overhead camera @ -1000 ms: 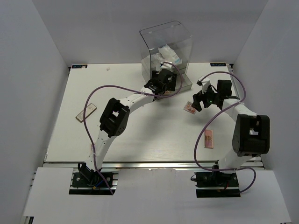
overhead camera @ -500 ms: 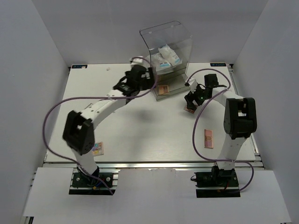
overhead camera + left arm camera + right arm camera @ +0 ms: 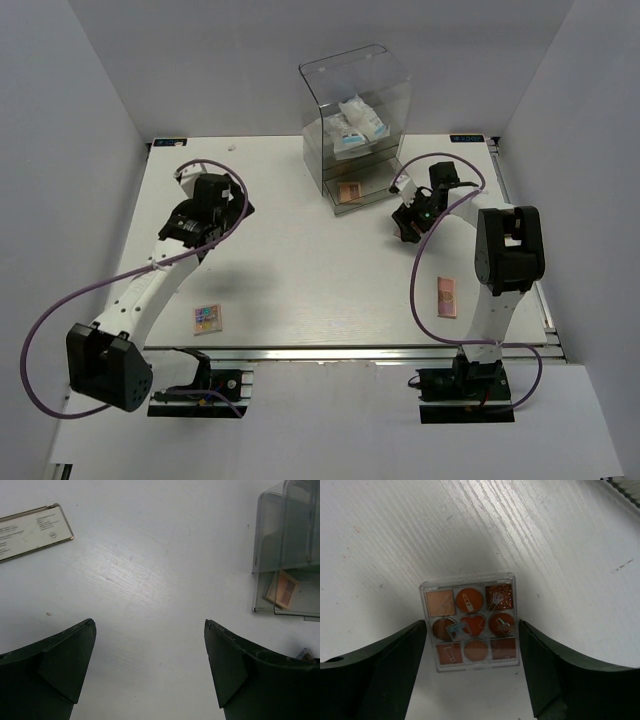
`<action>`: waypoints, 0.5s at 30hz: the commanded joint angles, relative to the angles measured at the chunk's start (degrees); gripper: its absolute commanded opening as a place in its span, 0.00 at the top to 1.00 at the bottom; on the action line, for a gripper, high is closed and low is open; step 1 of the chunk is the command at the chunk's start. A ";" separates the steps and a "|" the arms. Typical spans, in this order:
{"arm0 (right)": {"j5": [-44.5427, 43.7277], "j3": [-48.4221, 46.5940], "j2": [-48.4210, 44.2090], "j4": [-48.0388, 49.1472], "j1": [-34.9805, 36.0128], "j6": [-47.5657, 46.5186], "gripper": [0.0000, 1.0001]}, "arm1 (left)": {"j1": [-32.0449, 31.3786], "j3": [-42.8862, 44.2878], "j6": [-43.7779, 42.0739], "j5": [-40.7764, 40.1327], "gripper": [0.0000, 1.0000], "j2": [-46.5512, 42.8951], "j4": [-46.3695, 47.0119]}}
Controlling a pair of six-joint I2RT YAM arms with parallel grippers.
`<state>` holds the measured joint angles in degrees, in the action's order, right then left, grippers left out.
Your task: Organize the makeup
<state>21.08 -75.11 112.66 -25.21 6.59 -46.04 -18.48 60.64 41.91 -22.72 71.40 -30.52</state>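
A square clear palette [image 3: 469, 605] of orange and brown pans lies flat on the white table. My right gripper [image 3: 472, 624] is open, one finger close beside each of its side edges. The top view shows this gripper [image 3: 408, 222] low, right of the clear acrylic box [image 3: 355, 100]. My left gripper [image 3: 150, 622] is open over bare table at the left [image 3: 230, 203], holding nothing. Two white packets [image 3: 355, 128] sit in the box, and a pink palette [image 3: 349, 192] lies on its lowest level. A flat gold-edged rectangular palette [image 3: 30, 530] lies ahead of the left fingers.
A pink square palette [image 3: 207, 318] lies near the front left edge. A rectangular pink palette [image 3: 446, 296] lies front right, beside the right arm's base link. White walls enclose the table [image 3: 300, 270]. Purple cables loop off both arms.
The left arm has swung from the box across to the left of the table. The right gripper has settled over the square palette, and its jaws have narrowed slightly.
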 commanded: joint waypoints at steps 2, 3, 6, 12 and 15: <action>-2.71 2.68 -0.34 -1.95 0.35 -1.41 0.29 | 2.39 -2.28 4.93 -1.54 0.02 -3.28 -9.53; -3.06 2.86 -0.51 -1.86 0.27 -1.77 0.40 | 2.92 -2.98 6.94 -1.36 0.02 -3.63 -10.34; -2.10 2.34 -0.86 -2.73 0.27 -3.00 0.68 | 5.73 -6.75 11.07 0.74 0.02 -6.17 -12.54; 9.29 -1.69 -7.97 -3.63 0.35 0.92 1.00 | 11.44 -12.56 16.09 3.56 0.02 -10.75 -17.46; 12.48 -4.16 -11.50 1.46 0.79 9.10 1.00 | 13.03 -14.23 16.36 4.35 0.02 -12.33 -18.96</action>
<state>26.46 -74.52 107.74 -28.16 6.90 -44.05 -6.52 47.57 55.70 -19.99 61.87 -46.61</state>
